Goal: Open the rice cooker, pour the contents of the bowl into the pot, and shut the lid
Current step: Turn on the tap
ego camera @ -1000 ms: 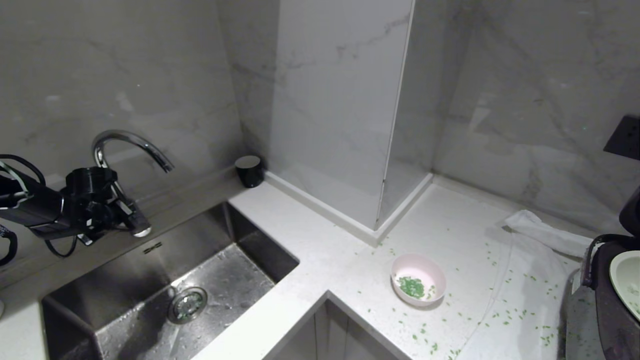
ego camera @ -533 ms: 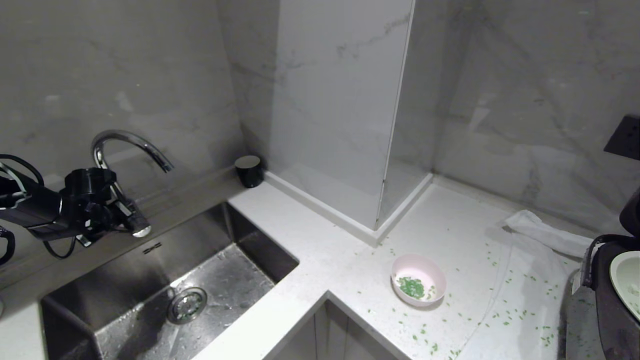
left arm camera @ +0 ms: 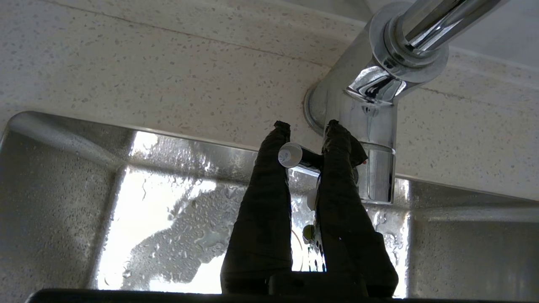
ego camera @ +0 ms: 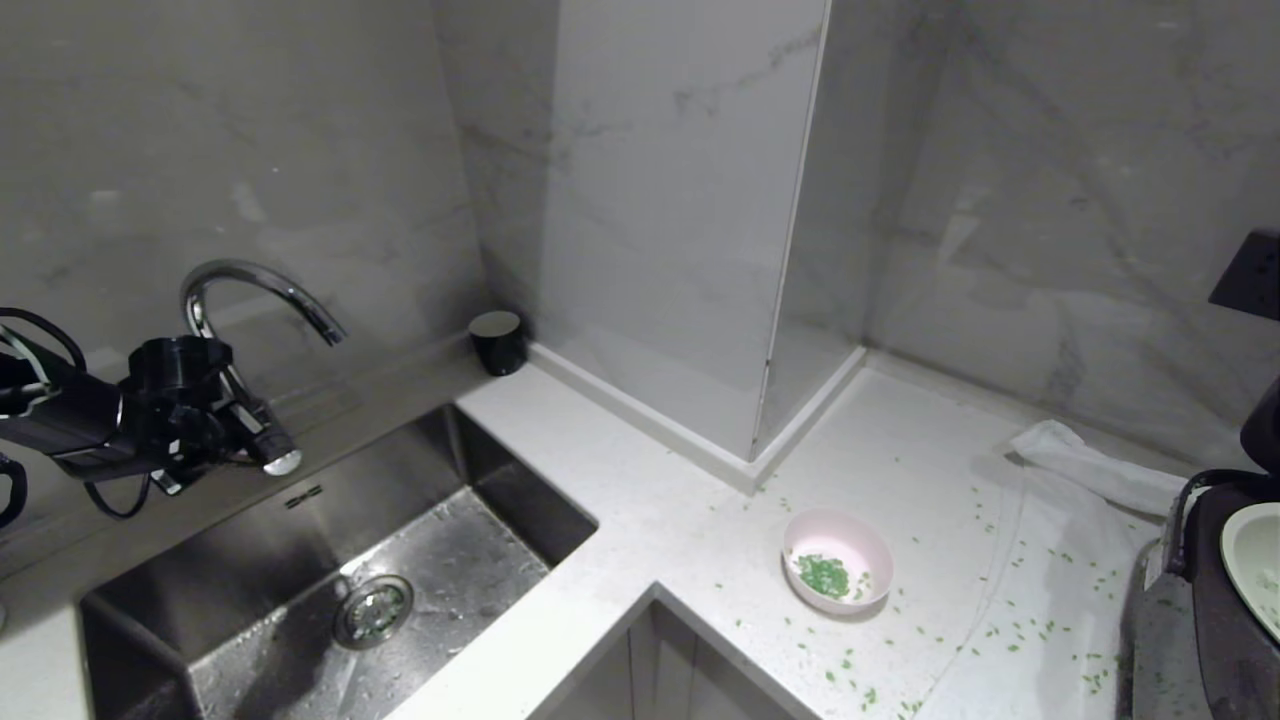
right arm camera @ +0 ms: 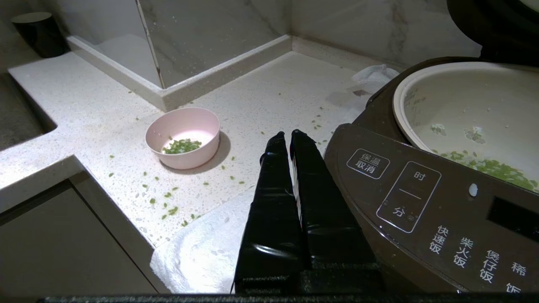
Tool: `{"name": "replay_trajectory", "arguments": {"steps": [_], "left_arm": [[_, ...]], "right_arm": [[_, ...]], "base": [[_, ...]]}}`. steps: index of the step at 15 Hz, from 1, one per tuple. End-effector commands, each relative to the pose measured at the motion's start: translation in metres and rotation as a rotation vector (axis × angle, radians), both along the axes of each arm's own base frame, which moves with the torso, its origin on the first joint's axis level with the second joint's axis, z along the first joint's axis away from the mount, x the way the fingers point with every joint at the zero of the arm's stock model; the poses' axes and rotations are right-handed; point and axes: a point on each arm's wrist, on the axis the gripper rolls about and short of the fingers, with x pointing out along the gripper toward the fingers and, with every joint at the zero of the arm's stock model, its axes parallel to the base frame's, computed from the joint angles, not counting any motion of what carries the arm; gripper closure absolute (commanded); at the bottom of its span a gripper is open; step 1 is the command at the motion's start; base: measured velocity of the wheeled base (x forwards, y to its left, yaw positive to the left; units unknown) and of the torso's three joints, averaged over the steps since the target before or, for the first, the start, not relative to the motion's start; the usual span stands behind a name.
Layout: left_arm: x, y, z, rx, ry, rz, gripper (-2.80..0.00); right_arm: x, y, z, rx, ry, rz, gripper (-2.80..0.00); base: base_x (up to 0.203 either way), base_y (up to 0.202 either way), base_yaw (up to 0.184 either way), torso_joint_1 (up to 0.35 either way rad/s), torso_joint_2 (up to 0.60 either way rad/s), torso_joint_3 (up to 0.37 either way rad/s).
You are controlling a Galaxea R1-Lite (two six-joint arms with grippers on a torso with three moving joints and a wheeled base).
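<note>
The pink bowl stands on the white counter with the green contents in it. At the right edge is the dark brown rice cooker. Its lid is raised, baring the pale pot, which holds some green bits. My left gripper is far left over the sink, shut on the faucet lever. The right gripper is shut and empty, held well above the counter beside the cooker's front panel, out of the head view.
A steel sink with a chrome faucet fills the left. A black cup stands in the back corner. A white cloth lies under and beside the cooker. Green bits are scattered over counter and cloth.
</note>
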Motion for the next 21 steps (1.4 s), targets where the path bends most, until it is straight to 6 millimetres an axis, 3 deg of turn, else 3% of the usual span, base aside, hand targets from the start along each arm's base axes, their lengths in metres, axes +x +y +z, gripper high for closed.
{"name": "replay_trajectory", "arguments": {"steps": [1, 21], "left_arm": [[-0.0017, -0.0025, -0.0002, -0.003, 0.003, -0.001, 0.00], [-0.0067, -0.0065, -0.0082, -0.017, 0.041, -0.016, 0.00]], "right_arm": [[0.0001, 0.0000, -0.0004, 0.000, 0.001, 0.000, 0.00], [0.0001, 0.0000, -0.0004, 0.000, 0.001, 0.000, 0.00]], "base": [[0.000, 0.000, 0.000, 0.000, 0.00, 0.000], [0.000, 0.000, 0.000, 0.000, 0.00, 0.000]]}}
